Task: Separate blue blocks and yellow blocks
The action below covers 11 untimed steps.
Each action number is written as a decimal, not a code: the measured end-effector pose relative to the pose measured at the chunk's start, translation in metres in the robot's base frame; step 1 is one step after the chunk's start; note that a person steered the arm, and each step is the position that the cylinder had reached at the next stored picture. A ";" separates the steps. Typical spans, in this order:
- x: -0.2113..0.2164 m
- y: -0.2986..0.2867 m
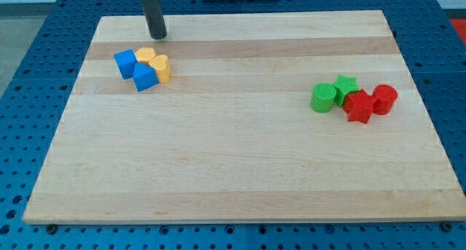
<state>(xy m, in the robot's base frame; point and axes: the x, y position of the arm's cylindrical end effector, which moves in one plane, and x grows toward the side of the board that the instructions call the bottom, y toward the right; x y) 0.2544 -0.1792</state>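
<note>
Two blue blocks and two yellow blocks sit bunched together at the view's upper left. One blue block (125, 63) is leftmost, a blue triangular block is just below and right of it. A yellow block (146, 57) touches both from above, and a yellow heart-shaped block (160, 67) lies to the right of the blue triangular block. My tip (158, 36) rests on the wooden board (233, 162) just above the cluster, a short gap from the upper yellow block.
At the view's right sits a second cluster: a green cylinder (322, 98), a green star (345, 86), a red star (358, 106) and a red cylinder (384, 99). Blue perforated table surrounds the board.
</note>
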 end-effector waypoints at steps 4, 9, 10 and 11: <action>0.046 -0.034; 0.143 0.067; 0.145 0.075; 0.136 0.074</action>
